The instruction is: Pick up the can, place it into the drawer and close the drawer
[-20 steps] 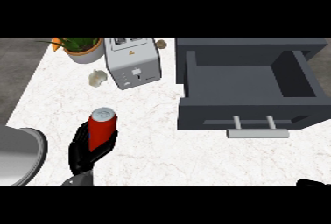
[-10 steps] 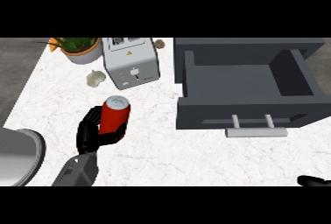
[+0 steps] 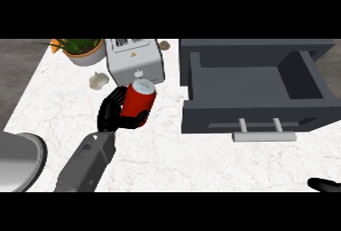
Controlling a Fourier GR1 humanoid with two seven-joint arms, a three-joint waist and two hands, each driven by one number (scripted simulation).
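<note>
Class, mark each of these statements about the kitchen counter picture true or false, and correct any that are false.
1. The left hand is curled round the red can. True.
2. The can already lies inside the drawer. False: the can is to the left of the drawer, outside it, in the hand.
3. The drawer is pulled open, its handle facing the robot. True.
4. The drawer is full of plates. False: no plates show in it; only its grey floor is visible.
5. A potted plant stands at the counter's far left, beside the toaster. True.
6. The right hand holds the drawer handle. False: the right hand shows only at the lower right edge, away from the handle.
</note>
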